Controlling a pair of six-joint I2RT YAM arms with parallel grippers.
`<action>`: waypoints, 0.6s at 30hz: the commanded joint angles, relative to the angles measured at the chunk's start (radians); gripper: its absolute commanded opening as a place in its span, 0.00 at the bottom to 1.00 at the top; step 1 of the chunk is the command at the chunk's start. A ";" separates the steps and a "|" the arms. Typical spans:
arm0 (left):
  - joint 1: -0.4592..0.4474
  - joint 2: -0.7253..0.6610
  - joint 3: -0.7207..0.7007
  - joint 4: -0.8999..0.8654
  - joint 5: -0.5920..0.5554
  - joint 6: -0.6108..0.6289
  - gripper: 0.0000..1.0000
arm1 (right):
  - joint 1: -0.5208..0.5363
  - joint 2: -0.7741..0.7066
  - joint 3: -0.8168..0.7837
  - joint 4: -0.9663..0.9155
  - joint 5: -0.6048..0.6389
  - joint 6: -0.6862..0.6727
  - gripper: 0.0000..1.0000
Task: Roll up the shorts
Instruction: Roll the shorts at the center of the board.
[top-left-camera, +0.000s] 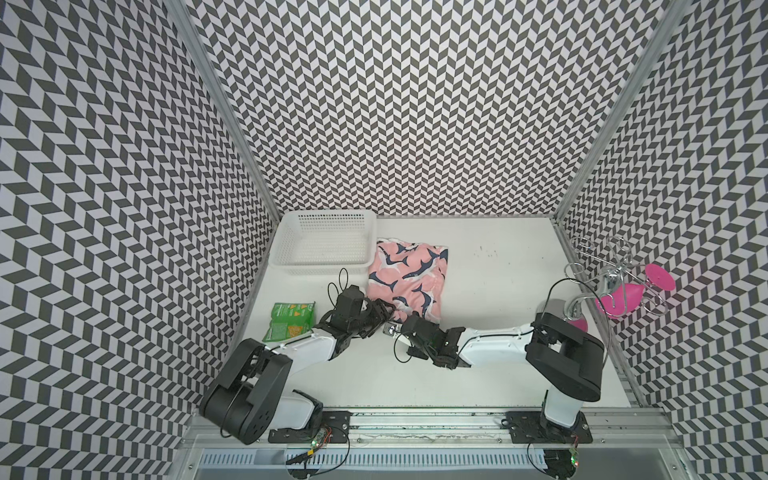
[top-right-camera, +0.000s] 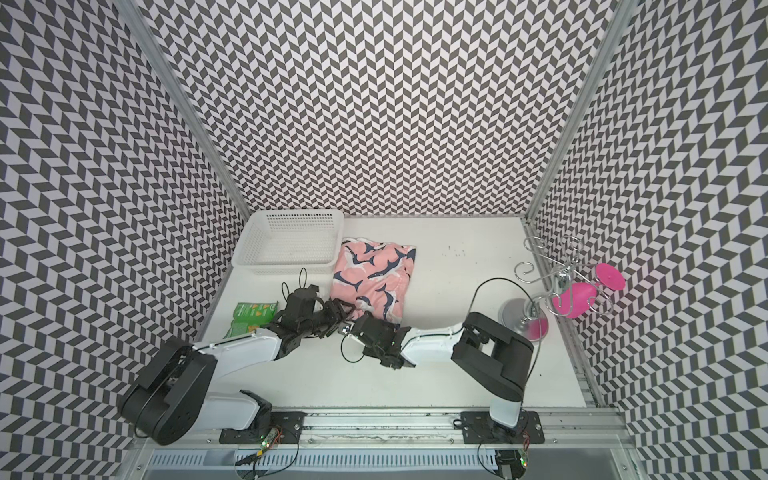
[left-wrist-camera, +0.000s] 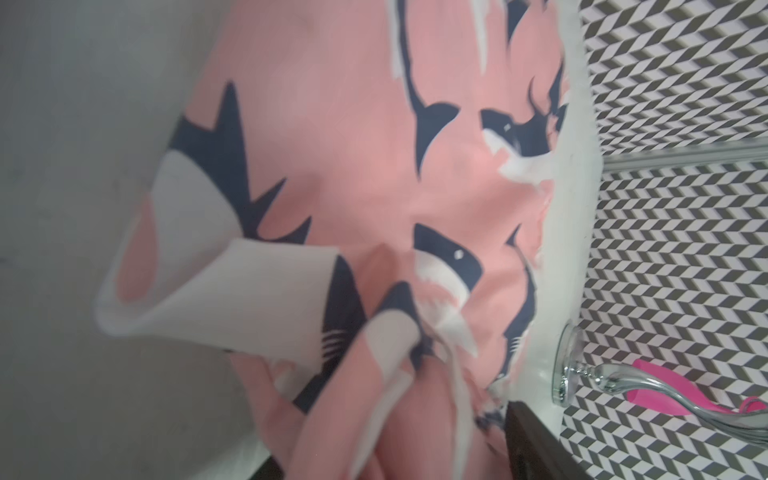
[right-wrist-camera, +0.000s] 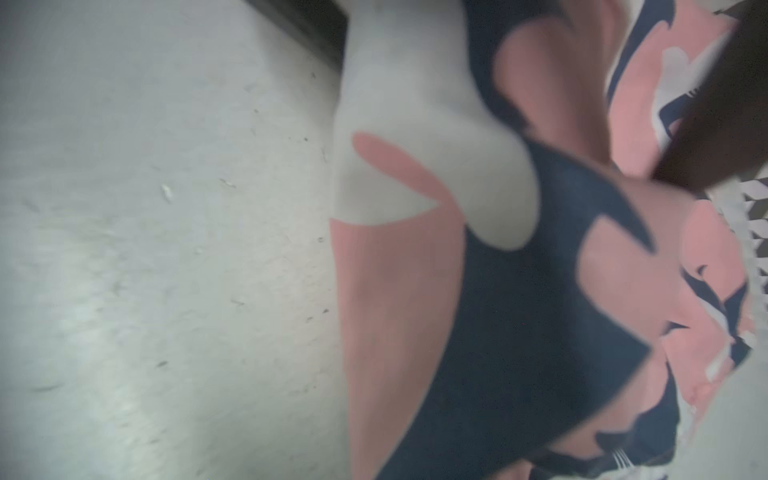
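Shorts (top-left-camera: 409, 274) of pink shark-printed fabric lie on the white desk (top-left-camera: 498, 299); left fingers (top-left-camera: 384, 308) gape around their six-o'clock hem, right fingers (top-left-camera: 406, 322) pinch it.

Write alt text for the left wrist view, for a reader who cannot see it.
Close-up of pink shorts printed with navy-and-white sharks, lying on a white table, with one end bunched into loose folds nearest the camera. Beyond them, a chrome stand with a bright pink object by it stands near a chevron-patterned wall.

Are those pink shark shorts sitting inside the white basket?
No, in a top view the shorts lie on the table right beside the basket, not in it.
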 joint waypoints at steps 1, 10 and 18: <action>0.017 -0.118 0.021 -0.103 -0.087 0.085 0.73 | -0.015 -0.005 0.055 -0.230 -0.303 0.082 0.00; 0.030 -0.430 -0.089 -0.276 -0.159 0.132 0.75 | -0.161 0.034 0.194 -0.448 -0.738 0.152 0.00; -0.008 -0.573 -0.249 -0.227 -0.116 0.081 0.77 | -0.279 0.134 0.249 -0.412 -1.016 0.168 0.00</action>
